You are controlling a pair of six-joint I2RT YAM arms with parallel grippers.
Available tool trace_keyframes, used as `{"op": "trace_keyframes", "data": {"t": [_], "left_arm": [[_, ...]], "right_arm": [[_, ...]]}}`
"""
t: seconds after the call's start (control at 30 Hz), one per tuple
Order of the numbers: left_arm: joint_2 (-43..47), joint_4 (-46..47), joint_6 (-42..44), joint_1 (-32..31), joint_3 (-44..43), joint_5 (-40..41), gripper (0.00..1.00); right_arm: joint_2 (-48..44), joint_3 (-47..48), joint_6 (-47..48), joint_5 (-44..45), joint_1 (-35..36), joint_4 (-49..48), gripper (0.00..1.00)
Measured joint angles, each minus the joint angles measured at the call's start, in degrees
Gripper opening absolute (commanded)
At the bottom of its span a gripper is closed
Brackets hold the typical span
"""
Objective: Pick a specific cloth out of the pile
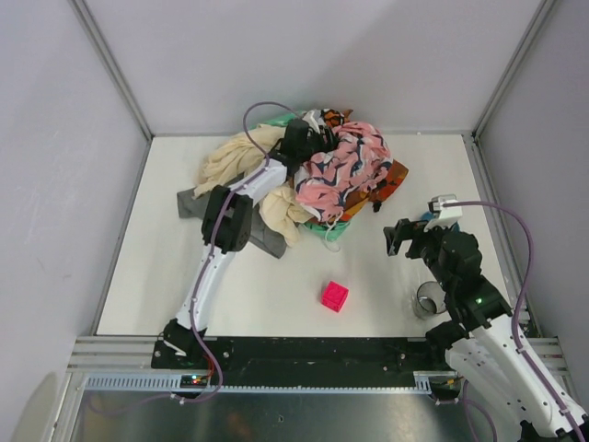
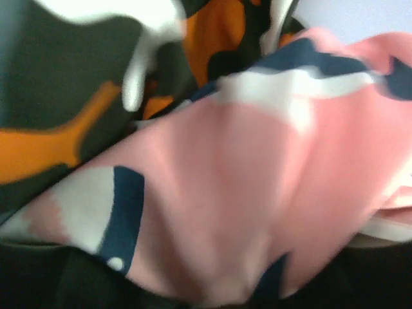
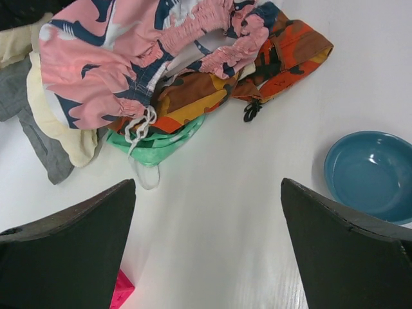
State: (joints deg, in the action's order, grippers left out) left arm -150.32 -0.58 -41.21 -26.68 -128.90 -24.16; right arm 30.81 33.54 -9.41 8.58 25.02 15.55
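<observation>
Left claw (image 1: 306, 140): pushed into the far top of the pile (image 1: 313, 180). Its wrist view is filled with blurred fabric, so I cannot tell whether the jaws are parted or closed, or whether anything is held.
Fabric at left claw: pink cloth (image 2: 257, 193) with navy-and-white print, pressed up against the lens, and dark green-black fabric with orange-and-white print behind it.
Right claw (image 3: 207, 183): jaws spread wide with nothing between them. It hangs above bare table (image 1: 276, 285), right of the pile and apart from it.
The cloth (image 1: 191, 203): plain mid-grey with no pattern, soft and crumpled.
Cloth location: left near edge of the pile, flat on the table. One part shows left of the left arm and another near the arm's elbow. The arm crosses above it.
Cloth cover: the cream cloth (image 1: 230, 161) overlaps its far side. The right wrist view shows a grey strip (image 3: 38, 141) running out from under cream folds.
Pile, right part: pink cloth on top, camouflage fabric at the right edge, mint green fabric (image 1: 322, 226) at the near edge with a white drawstring.
Pink cube (image 1: 334, 296): on the table, near side of the pile, well apart from it.
Blue bowl (image 3: 373, 174): upright on the table, right of the pile, beside the right claw.
</observation>
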Motion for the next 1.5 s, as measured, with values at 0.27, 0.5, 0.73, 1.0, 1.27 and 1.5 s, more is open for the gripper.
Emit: {"op": "trace_keyframes", "data": {"t": [0.27, 0.5, 0.73, 1.0, 1.27, 1.5], "left_arm": [[16.1, -10.5, 8.3, -0.5, 9.3, 4.9, 1.00], [44.0, -18.2, 16.5, 0.7, 25.0, 15.8, 1.00], [69.6, -18.5, 18.7, 2.4, 47.1, 25.2, 1.00], [70.6, -22.1, 15.6, 11.4, 69.5, 27.6, 1.00], [57.3, -21.0, 13.6, 16.3, 70.7, 26.1, 0.96], [44.3, -17.5, 10.6, 19.1, 61.7, 23.5, 0.93]], "right_arm": [[1.3, 0.0, -0.2, -0.1, 0.0, 0.1, 0.99], [1.6, 0.0, -0.9, -0.9, 0.0, 0.1, 0.99], [2.4, 0.0, -1.1, -1.7, 0.0, 0.1, 0.99], [3.3, 0.0, -1.3, -2.0, 0.0, 0.1, 0.99], [3.9, 0.0, -1.3, -2.0, 0.0, 0.2, 0.99], [4.9, 0.0, -1.3, -1.9, 0.0, 0.2, 0.99]]}}
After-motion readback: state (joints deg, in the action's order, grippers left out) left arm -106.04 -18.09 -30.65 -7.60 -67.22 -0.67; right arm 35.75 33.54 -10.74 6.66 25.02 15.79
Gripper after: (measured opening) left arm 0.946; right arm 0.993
